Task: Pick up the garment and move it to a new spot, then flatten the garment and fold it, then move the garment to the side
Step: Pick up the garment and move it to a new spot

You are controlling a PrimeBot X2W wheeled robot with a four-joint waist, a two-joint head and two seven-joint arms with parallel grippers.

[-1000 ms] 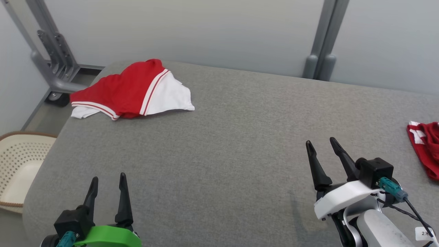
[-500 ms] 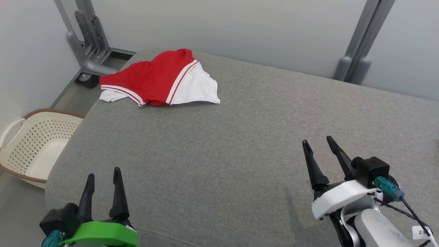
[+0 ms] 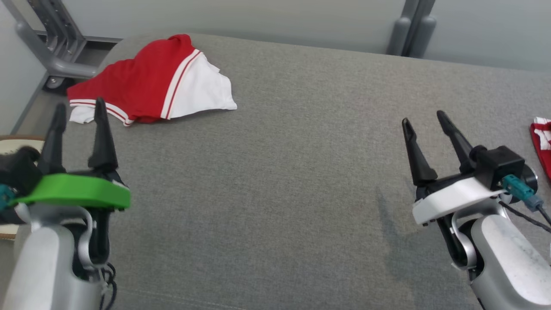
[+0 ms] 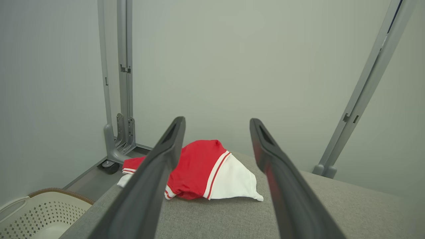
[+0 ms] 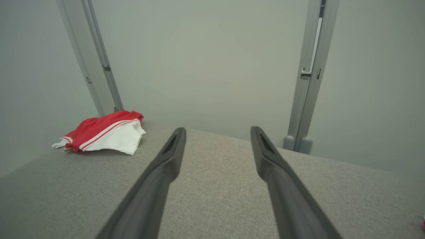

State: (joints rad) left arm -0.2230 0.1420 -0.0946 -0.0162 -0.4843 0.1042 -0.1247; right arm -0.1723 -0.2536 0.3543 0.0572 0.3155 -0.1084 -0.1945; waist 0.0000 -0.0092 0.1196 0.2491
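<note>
Nearest, the left jaws stand spread and empty over the near left edge of the bench [image 3: 275, 193]. Their two long dark fingers [image 3: 103, 142] taper to blunt tips and point up the left side toward the garment [image 3: 150, 86]. That pose reads as the start of a reach, with the pick-up not yet begun. The right jaws are likewise spread and hold nothing. They are poised over bare cloth on the near right, well apart from the garment, probably ready to help once it is lifted.

The bench is padded, with rounded edges and a grey woven cover whose fine texture should grip thin cloth a little. At its far left corner lies the garment, a soft heap of smooth red fabric with a white panel and red-and-white striped trim. It is rumpled and partly doubled over itself, with one white edge near the bench's rim. A second red and white piece [image 3: 541, 144] pokes in at the right edge.

Off the left end, lower down, sits a pale perforated plastic basket [image 4: 40, 212] with a brown rim. Beyond stand grey metal posts [image 3: 43, 47] and a plain matte wall [image 3: 258, 17].
</note>
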